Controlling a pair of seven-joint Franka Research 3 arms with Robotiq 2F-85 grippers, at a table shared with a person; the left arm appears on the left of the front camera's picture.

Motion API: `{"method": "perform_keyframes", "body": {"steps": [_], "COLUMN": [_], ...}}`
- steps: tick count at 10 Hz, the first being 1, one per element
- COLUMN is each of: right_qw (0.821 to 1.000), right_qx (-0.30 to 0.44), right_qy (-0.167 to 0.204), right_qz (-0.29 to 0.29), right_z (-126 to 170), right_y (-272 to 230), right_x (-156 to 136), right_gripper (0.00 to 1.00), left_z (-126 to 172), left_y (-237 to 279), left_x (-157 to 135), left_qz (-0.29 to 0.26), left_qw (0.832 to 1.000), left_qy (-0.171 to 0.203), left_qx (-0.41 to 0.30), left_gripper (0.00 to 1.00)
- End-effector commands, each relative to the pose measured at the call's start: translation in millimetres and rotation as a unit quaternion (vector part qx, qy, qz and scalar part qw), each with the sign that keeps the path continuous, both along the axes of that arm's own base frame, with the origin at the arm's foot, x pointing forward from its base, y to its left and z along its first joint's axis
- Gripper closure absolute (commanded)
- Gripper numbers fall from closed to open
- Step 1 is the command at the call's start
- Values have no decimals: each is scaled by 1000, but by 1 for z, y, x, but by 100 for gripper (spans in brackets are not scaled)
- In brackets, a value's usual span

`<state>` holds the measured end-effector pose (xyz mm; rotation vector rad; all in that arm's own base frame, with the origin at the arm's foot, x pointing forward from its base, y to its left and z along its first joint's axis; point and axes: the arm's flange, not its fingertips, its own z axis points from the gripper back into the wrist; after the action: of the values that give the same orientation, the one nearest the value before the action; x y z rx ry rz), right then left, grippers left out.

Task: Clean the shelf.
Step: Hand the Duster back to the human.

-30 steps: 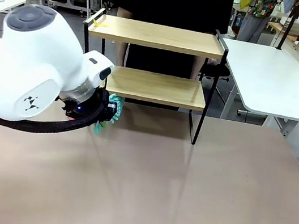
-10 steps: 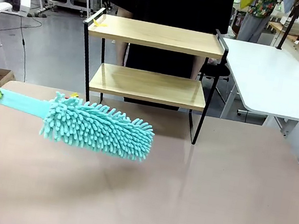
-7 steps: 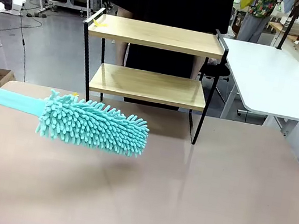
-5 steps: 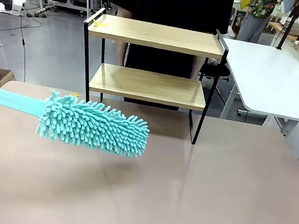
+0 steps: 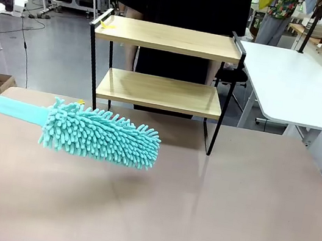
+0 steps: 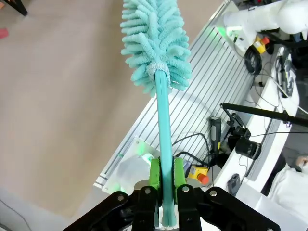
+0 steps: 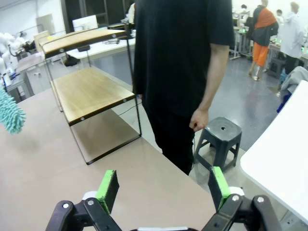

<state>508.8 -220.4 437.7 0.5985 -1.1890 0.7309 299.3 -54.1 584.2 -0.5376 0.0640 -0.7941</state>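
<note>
The shelf is standing at the table's far edge, in front of a person; its boards look rigid and light. The left gripper is pinching the duster by its thin handle; that stem probably flexes, the fluffy head looks soft, so pressure should be gentle. The right gripper is hanging spread, empty.

Black fingers with green pads; person in black short-sleeved, possibly T-shirt, top.
</note>
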Motion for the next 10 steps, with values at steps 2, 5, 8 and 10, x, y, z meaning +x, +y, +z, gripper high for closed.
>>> {"method": "perform_keyframes", "body": {"steps": [2, 5, 8, 10], "right_qw": [995, 968, 945, 932], "right_qx": [-3, 2, 75, 140], "right_qy": [62, 188, 211, 147], "right_qz": [81, 165, 240, 301], "right_z": [81, 106, 75, 57], "right_y": [63, 158, 237, 263], "right_x": [-20, -47, -100, -135], "right_gripper": [0, 0, 0, 0], "left_z": [0, -10, -36, -46], "left_y": [11, 22, 31, 29], "left_x": [29, 46, 57, 60], "left_qz": [-46, -105, -150, -171], "left_qw": [998, 984, 966, 961], "left_qy": [-33, -86, -127, -129], "left_qx": [-42, -118, -169, -173], "left_gripper": [87, 87, 87, 87]}}
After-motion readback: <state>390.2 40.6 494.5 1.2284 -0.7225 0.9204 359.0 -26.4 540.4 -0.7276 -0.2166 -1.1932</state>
